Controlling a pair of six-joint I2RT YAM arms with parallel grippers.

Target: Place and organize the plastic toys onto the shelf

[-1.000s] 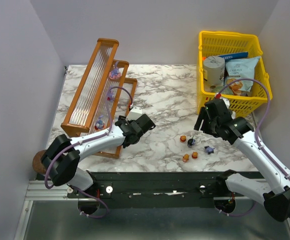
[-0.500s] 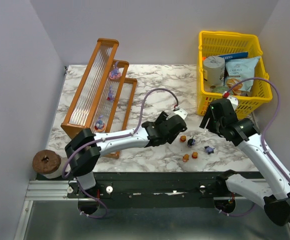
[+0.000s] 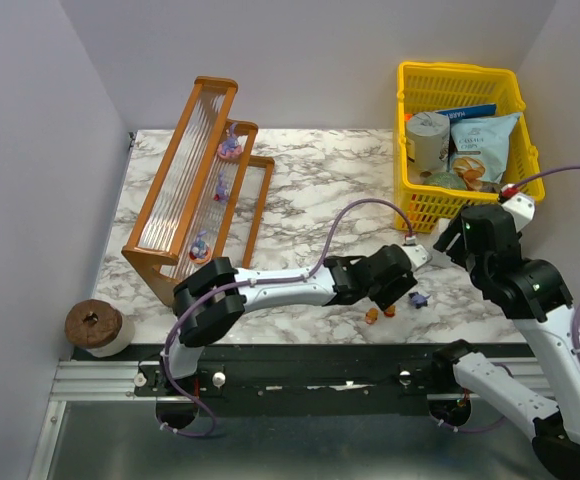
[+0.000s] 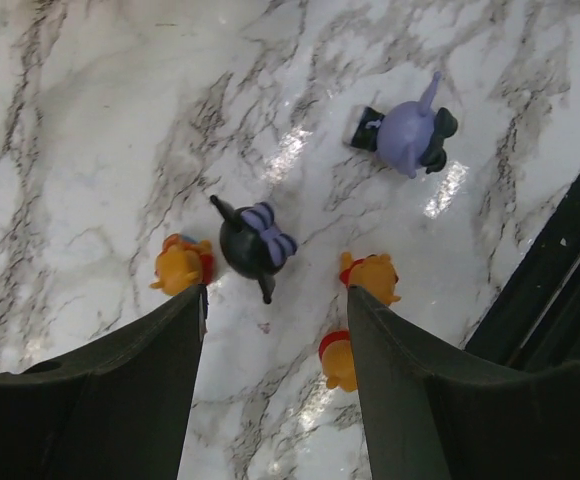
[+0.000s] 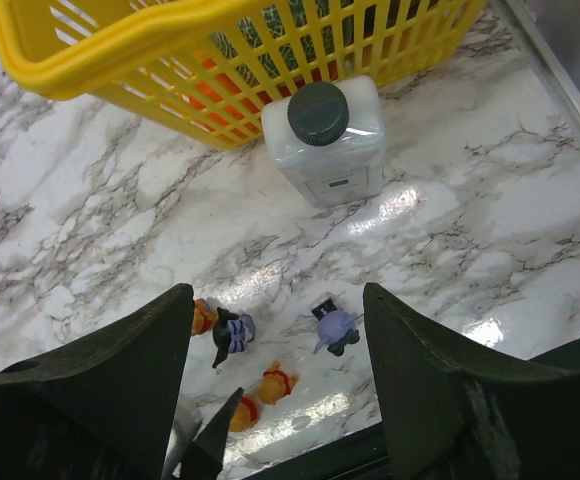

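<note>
Five loose plastic toys lie on the marble near the front edge. In the left wrist view they are a black one with a purple bow (image 4: pixel 250 245), three orange ones (image 4: pixel 180 265) (image 4: pixel 372 277) (image 4: pixel 338 360) and a purple one (image 4: pixel 410 135). My left gripper (image 4: pixel 275 305) is open and empty, hovering just above them, its fingers straddling the gap below the black toy. It reaches far right in the top view (image 3: pixel 400 275). My right gripper (image 5: pixel 278 300) is open and empty, high above the same toys. The shelf (image 3: pixel 195 180) stands at the left with three purple toys (image 3: pixel 229 147) on its tiers.
A yellow basket (image 3: pixel 460 80) of snack packets and a can stands at the back right. A white bottle with a black cap (image 5: pixel 325 140) stands just in front of it. A brown roll (image 3: pixel 92 325) sits off the table's front left corner. The table's black front edge (image 4: pixel 560 290) is close to the toys.
My left arm has swung from the shelf across the table to the right, over the loose toys. My right arm has pulled back to the right and higher.
</note>
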